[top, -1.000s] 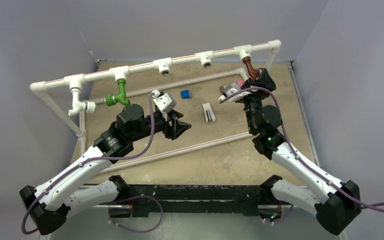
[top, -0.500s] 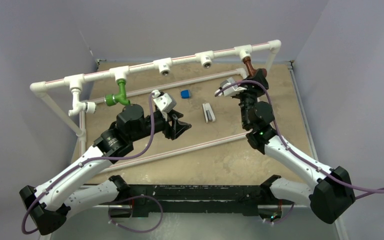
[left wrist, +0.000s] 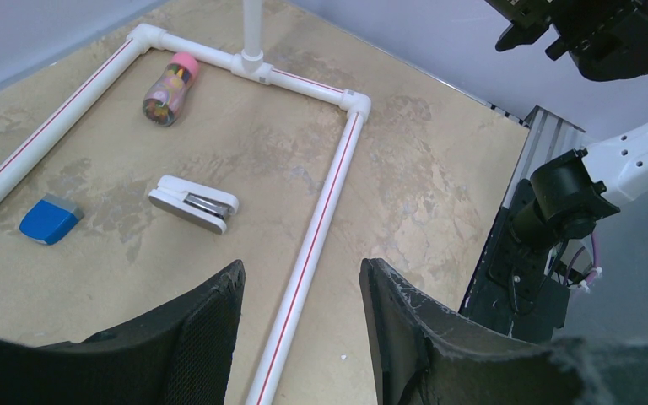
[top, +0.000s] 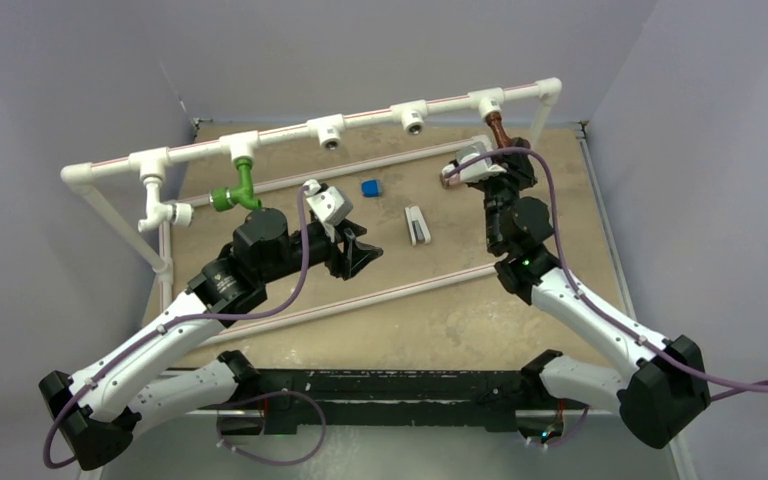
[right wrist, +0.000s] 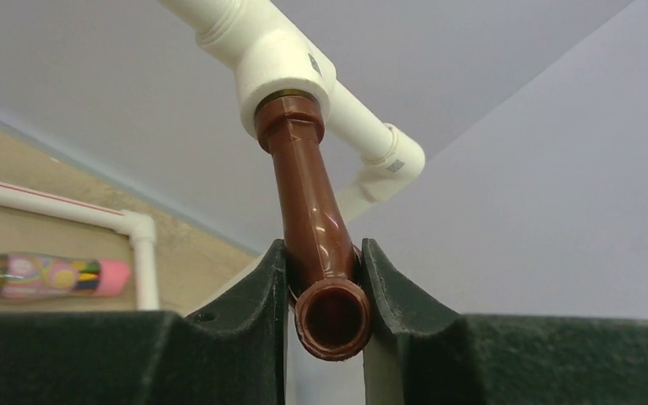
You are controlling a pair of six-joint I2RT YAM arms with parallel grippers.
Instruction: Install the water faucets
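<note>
Right tool [right wrist: 323, 270] clamped on reddish-brown faucet [right wrist: 302, 181]; left tool [left wrist: 302, 283] wide, empty.

Top cam overhead; L wrist down, R up (both see cylinder [left wrist: 170, 88]).

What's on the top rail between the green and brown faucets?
In the top view, between green faucet and brown faucet: left T-fitting and right T-fitting, both empty.

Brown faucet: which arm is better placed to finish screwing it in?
Right. The right gripper is closed on the brown faucet, which hangs from the white T-fitting. The left gripper is open and empty, over the table, far from that faucet.
</note>
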